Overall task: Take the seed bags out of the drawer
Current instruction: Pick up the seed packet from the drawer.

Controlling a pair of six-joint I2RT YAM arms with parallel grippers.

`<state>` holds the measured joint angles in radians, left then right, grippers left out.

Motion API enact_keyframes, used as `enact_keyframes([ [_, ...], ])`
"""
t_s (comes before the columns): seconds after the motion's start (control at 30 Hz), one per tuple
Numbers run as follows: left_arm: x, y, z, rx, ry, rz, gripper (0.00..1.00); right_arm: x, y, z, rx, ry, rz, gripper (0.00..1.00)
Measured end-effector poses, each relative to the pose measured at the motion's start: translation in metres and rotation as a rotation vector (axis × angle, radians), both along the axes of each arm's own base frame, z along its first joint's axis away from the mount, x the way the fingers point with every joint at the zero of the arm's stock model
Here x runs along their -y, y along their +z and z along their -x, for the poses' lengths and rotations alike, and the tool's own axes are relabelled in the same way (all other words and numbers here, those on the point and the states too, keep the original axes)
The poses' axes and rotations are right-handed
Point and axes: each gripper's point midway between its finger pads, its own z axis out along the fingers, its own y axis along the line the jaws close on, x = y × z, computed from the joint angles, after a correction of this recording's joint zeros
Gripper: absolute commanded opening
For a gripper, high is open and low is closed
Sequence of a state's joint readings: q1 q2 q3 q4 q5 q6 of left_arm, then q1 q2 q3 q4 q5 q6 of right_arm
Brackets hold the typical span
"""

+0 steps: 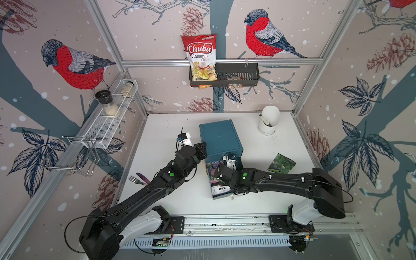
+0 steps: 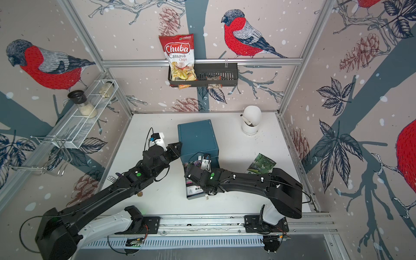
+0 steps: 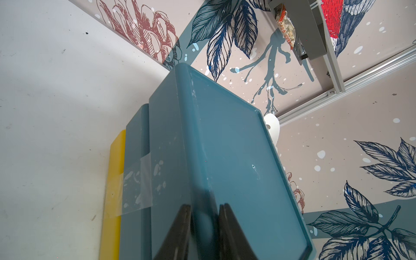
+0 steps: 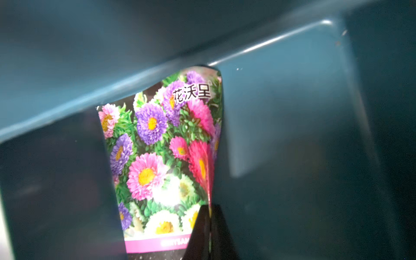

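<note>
Grip, from right wrist: right gripper (image 4: 209,213) closed on edge of flowered seed bag (image 4: 162,157), inside drawer (image 4: 292,112) ahead of jaws; removal step in hand, likely calling next for lift clear of drawer wall. From left wrist: left gripper (image 3: 206,211) narrowly parted, braced on drawer unit (image 3: 225,146). In both top views: green seed bag (image 1: 281,163) out on white table (image 1: 168,126) behind right wrist; bird-print walls (image 1: 157,29) around.

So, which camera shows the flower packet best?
The right wrist view: the flower packet is seen up close, its flowers and print are clear, and the right hand pinches its edge. In both top views only small parts of the packet show. The left wrist view does not show it.
</note>
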<state>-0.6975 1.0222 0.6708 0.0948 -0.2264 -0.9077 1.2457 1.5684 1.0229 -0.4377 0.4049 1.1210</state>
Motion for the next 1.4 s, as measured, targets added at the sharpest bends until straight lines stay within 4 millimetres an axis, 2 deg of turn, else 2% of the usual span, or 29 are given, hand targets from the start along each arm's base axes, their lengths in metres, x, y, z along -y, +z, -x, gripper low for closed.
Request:
enact_keyframes([
  [0.3, 0.0, 0.0, 0.0, 0.007, -0.008, -0.025, 0.26, -0.005, 0.031, 0.007, 0.022, 0.02, -0.023, 0.0],
  [0.53, -0.001, 0.001, 0.0, 0.014, -0.014, -0.047, 0.26, 0.003, 0.06, 0.021, 0.045, 0.039, -0.055, 0.0],
  [0.8, -0.002, 0.004, 0.002, 0.021, -0.025, -0.098, 0.25, 0.025, 0.114, 0.053, 0.08, 0.114, -0.17, 0.0],
  [0.97, -0.003, 0.005, 0.003, 0.022, -0.033, -0.128, 0.24, 0.052, 0.15, 0.064, 0.138, 0.129, -0.267, 0.0],
  [1.13, -0.003, 0.006, 0.002, 0.026, -0.039, -0.148, 0.23, 0.096, 0.179, 0.055, 0.207, 0.038, -0.345, 0.0],
  [1.27, -0.004, 0.008, 0.0, 0.031, -0.039, -0.161, 0.2, 0.128, 0.184, 0.03, 0.253, -0.115, -0.339, 0.0],
  [1.4, -0.007, 0.009, -0.001, 0.035, -0.042, -0.182, 0.18, 0.17, 0.167, -0.01, 0.269, -0.332, -0.225, 0.0],
])
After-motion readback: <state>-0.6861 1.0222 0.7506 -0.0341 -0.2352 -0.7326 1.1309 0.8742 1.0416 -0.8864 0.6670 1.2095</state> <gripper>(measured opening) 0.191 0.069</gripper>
